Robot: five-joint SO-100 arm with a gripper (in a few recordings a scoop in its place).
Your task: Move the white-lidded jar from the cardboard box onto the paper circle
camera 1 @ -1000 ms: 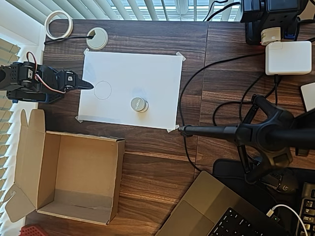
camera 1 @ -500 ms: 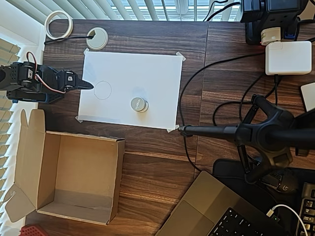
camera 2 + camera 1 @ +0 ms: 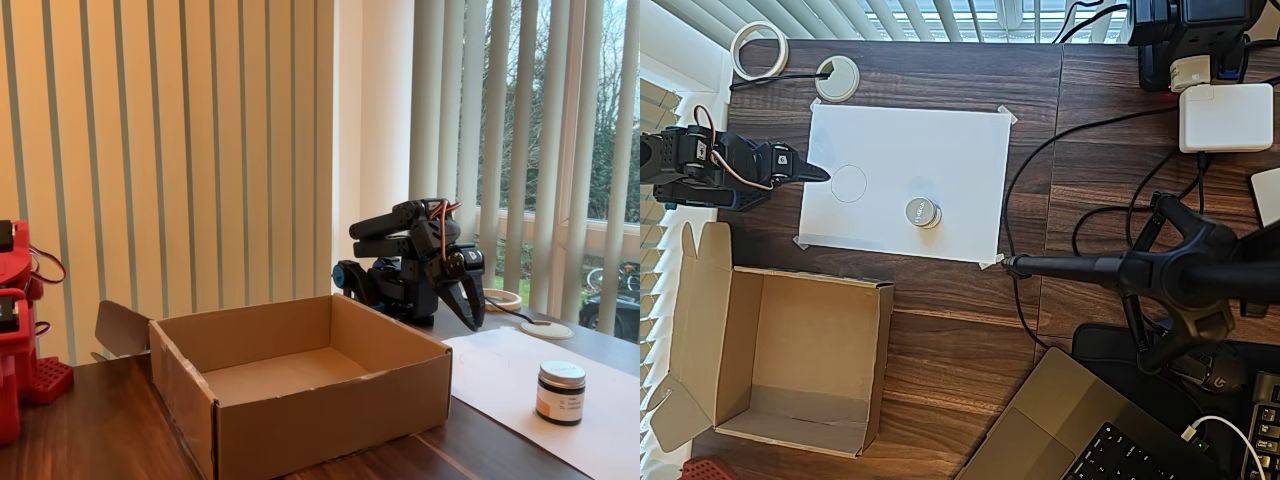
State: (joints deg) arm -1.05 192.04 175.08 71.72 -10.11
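Observation:
The white-lidded jar (image 3: 923,212) (image 3: 561,392) stands upright on the taped white sheet (image 3: 940,150), right of its middle and outside the cardboard box (image 3: 878,360) (image 3: 330,400), which is empty. One thin pencil circle (image 3: 849,183) is drawn left of the jar, with a gap between them and nothing on it. I cannot tell whether this is the paper circle or whether that lies under the jar. My gripper (image 3: 824,174) (image 3: 471,316) is folded back at the sheet's left edge, shut on nothing, tips pointing at the drawn circle.
A tape roll (image 3: 759,50) and a white grommet (image 3: 837,78) lie at the back left. A black stand (image 3: 1180,275) with its boom reaches toward the sheet's right corner, cables around it. A laptop (image 3: 1070,430) and white adapter (image 3: 1225,117) sit on the right.

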